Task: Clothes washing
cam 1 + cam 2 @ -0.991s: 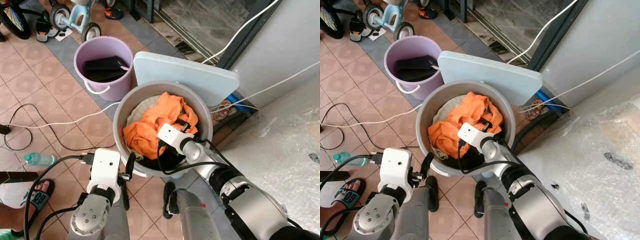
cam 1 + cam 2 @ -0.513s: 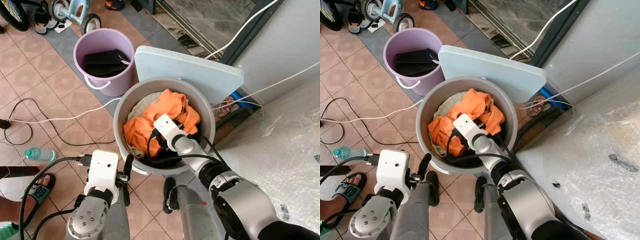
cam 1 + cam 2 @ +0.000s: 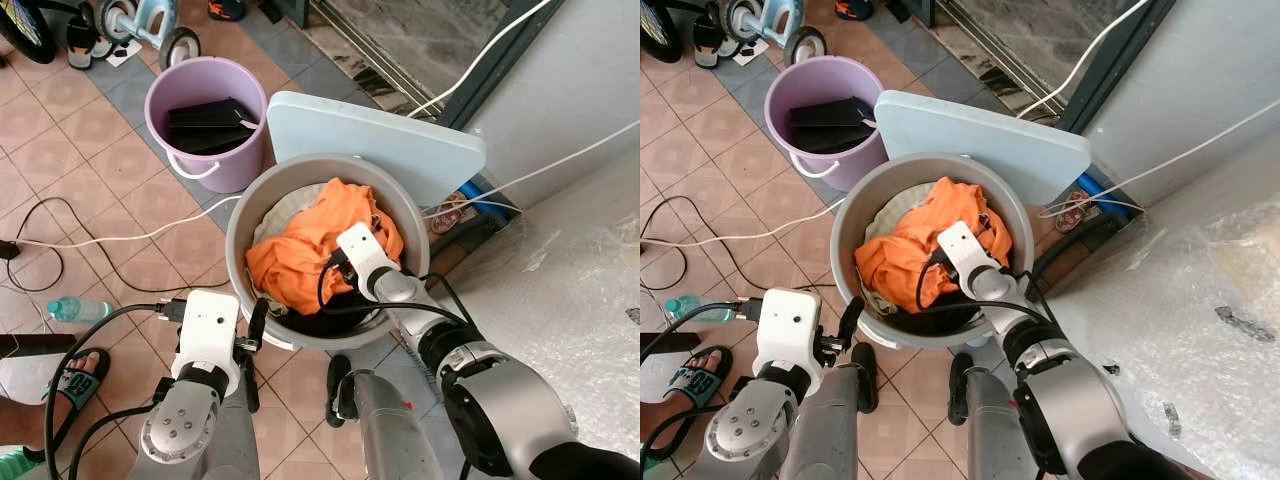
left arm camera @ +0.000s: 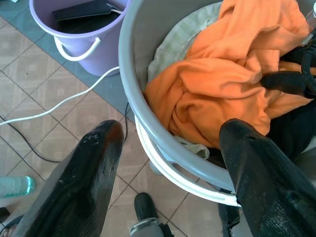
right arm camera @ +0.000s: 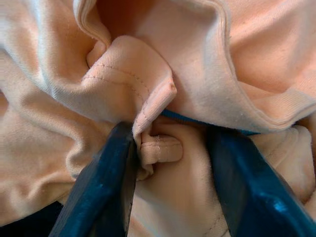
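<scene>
Orange garment (image 3: 305,250) in grey tub (image 3: 243,230), right tool (image 5: 168,153) fingers pressed into its folds

Head stereo pair looks steeply down; wrist cameras look along their fingers.
All share the grey tub (image 3: 325,255); the right wrist sits nearest, against the orange garment (image 5: 197,74).

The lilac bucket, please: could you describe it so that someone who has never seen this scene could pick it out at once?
Start at the big grey tub heaped with orange cloth, where the right end effector is buried in the folds. Just beyond its rim, on the robot's left, the lilac bucket stands on the tiled floor. It is smaller, has a white handle and holds something flat and black.
</scene>
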